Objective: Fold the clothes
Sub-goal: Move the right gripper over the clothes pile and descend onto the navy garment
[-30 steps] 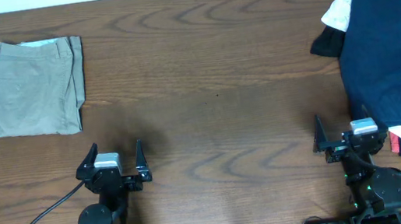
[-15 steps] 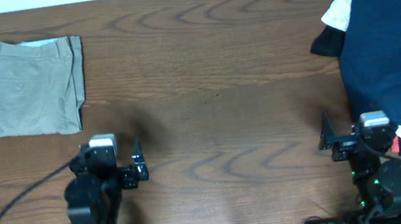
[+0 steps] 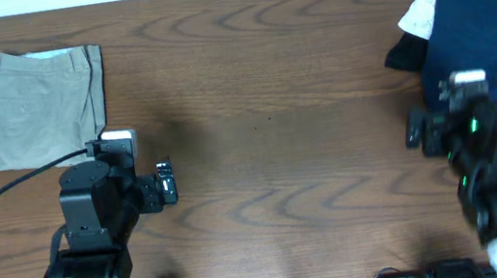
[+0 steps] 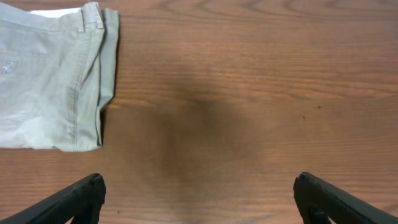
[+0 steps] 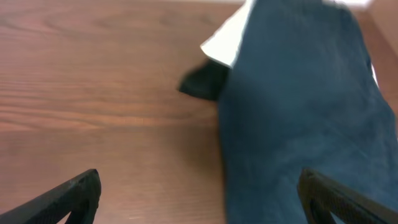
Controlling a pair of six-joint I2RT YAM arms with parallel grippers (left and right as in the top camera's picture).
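**A:** From above, what looks finished?

**B:** One piece, I'd say. The khaki trousers (image 3: 35,110) lie as a flat, tidy rectangle at the upper left of the counter (image 3: 260,79).

**A:** And the rest?

**B:** Heaped at the right edge. The navy trousers (image 3: 492,36) sprawl loose on top, with a white shirt (image 3: 425,5) and a black piece (image 3: 404,51) poking out at their left side. None of that looks folded.

**A:** What about the left wrist view?

**B:** The left gripper (image 4: 199,182) stands wide with nothing between its jaws, over bare wood. The khaki trousers sit in the upper left of that frame, well apart from the jaws.

**A:** And the right wrist view?

**B:** It's blurred, but the right gripper (image 5: 199,177) is wide and empty too. The navy trousers fill the right half of the frame and run down toward the right-hand jaw. I can't tell whether that jaw touches the cloth. The white and black bits show at upper centre.

**A:** So how far along is it?

**B:** Early, by my reckoning: one garment is folded and the whole pile is left. The navy trousers seem the likely next piece, since they lie on top and closest to the right gripper.
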